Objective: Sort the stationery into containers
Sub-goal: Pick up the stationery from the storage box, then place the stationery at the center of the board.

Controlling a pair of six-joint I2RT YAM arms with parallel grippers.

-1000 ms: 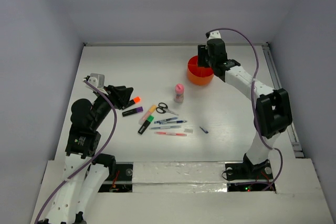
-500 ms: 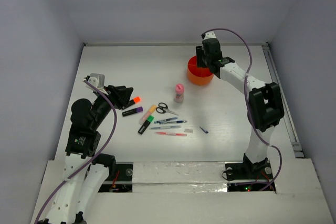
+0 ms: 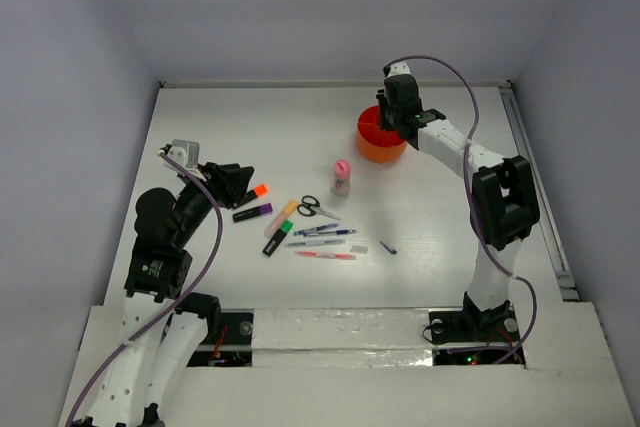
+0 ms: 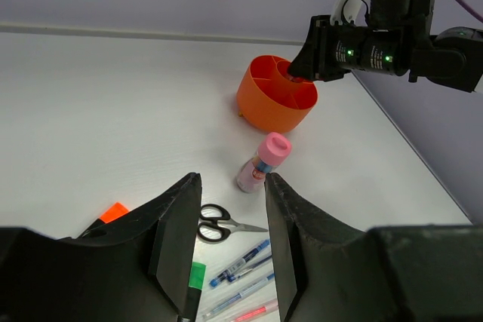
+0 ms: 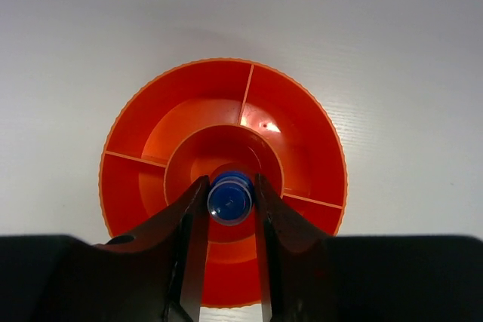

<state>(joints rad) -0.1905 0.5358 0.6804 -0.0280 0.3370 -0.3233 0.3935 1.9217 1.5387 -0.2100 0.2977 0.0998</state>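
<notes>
My right gripper (image 5: 230, 183) pinches blue-capped bottle (image 5: 230, 201), orange tub (image 5: 151, 133) centre cell directly beneath; elbow swung left since second ago.

The left gripper (image 4: 232, 186) fills the bottom of the view, its two dark jaws standing apart with nothing between them; past the gap a pink-capped tube (image 4: 262, 162) stands slightly tilted on the white table (image 4: 113, 96); behind it sits the orange tub (image 4: 264, 111), its inner dividers showing; the right arm (image 4: 377, 43) reaches over the tub's far rim; black-handled scissors (image 4: 215, 228), blue pens (image 4: 241, 263), a red pen (image 4: 253, 312), a green-ended highlighter (image 4: 198, 275) and an orange-ended highlighter (image 4: 115, 211) lie near the jaws.
</notes>
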